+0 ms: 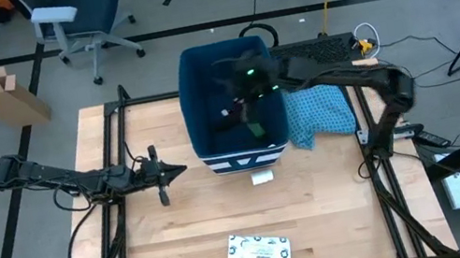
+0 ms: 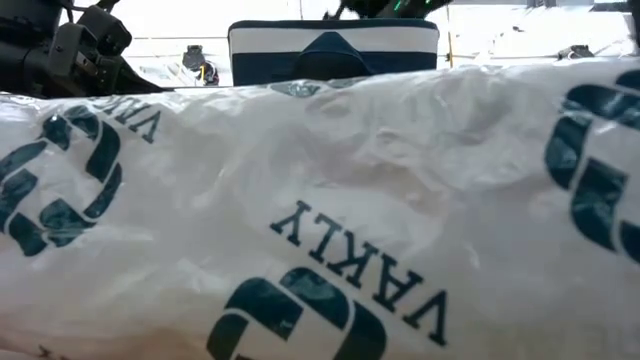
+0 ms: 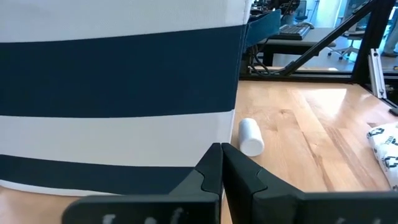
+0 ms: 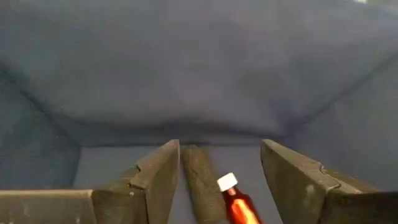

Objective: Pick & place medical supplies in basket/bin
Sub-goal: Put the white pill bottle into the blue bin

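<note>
My right gripper point(image 4: 221, 155) is open inside the dark blue bin point(image 1: 207, 105), fingers pointing down at its floor. The small orange bottle point(image 4: 237, 205) with a white cap lies on the bin floor below the gap between the fingers. A dark oblong item point(image 4: 202, 183) lies beside it, close to one finger. In the high view the right gripper point(image 1: 251, 111) is over the bin's middle. The flat white packet with green print point(image 1: 259, 254) lies near the table's near edge. My left gripper point(image 3: 222, 152) is shut left of the bin's striped wall point(image 3: 118, 93). The red item is visible in the right wrist view.
A small white cylinder point(image 3: 250, 135) lies on the table just in front of the bin's near wall point(image 1: 262, 177). The light blue patterned cloth point(image 1: 318, 113) lies right of the bin. The packet point(image 2: 320, 200) fills the low view, with the bin point(image 2: 333, 50) behind it.
</note>
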Motion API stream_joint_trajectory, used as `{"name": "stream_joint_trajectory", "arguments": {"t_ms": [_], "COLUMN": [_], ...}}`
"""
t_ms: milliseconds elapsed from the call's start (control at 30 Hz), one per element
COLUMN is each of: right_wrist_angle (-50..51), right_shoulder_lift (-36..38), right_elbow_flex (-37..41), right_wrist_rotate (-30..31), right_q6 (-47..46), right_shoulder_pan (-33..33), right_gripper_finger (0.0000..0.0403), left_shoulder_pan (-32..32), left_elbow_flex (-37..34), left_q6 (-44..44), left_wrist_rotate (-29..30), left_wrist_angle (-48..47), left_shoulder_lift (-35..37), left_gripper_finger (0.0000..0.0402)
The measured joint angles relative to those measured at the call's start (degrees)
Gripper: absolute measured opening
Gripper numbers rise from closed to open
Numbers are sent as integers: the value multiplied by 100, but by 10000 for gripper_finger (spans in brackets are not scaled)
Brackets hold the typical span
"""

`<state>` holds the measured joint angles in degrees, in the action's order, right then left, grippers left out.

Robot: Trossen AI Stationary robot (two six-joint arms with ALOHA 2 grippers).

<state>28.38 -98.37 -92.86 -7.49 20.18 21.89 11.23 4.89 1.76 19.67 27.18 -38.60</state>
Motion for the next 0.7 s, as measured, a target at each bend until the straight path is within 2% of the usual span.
{"name": "stream_joint_trajectory", "arguments": {"t_ms": [200,400,467,567,700], "right_wrist_angle": [913,1937,1972,1645,482], "right_shoulder_lift": [1307,2659,3196,4097,5444], "right_elbow_flex": [-4,126,446,1190,2704], "right_wrist_rotate": [-141,-1532,-1819,-1855,-1867], "right_q6": [-1,-170,-184,-307,-928], "right_shoulder_pan": [-98,-257,-354,-485,-567], "right_gripper_finger": [190,107,66,12,13], "left_shoulder_pan": [1,1,1,0,0], "left_elbow_flex": [0,0,0,0,0], "left_q6": [0,-2,-7,-4,-4], "left_wrist_rotate": [-19,-16,-14,-12,-12], "left_wrist_angle": [0,-9,-11,-11,-11], "left_shoulder_lift": [1,1,1,0,1], "left_gripper_finger": [8,8,8,8,8]}}
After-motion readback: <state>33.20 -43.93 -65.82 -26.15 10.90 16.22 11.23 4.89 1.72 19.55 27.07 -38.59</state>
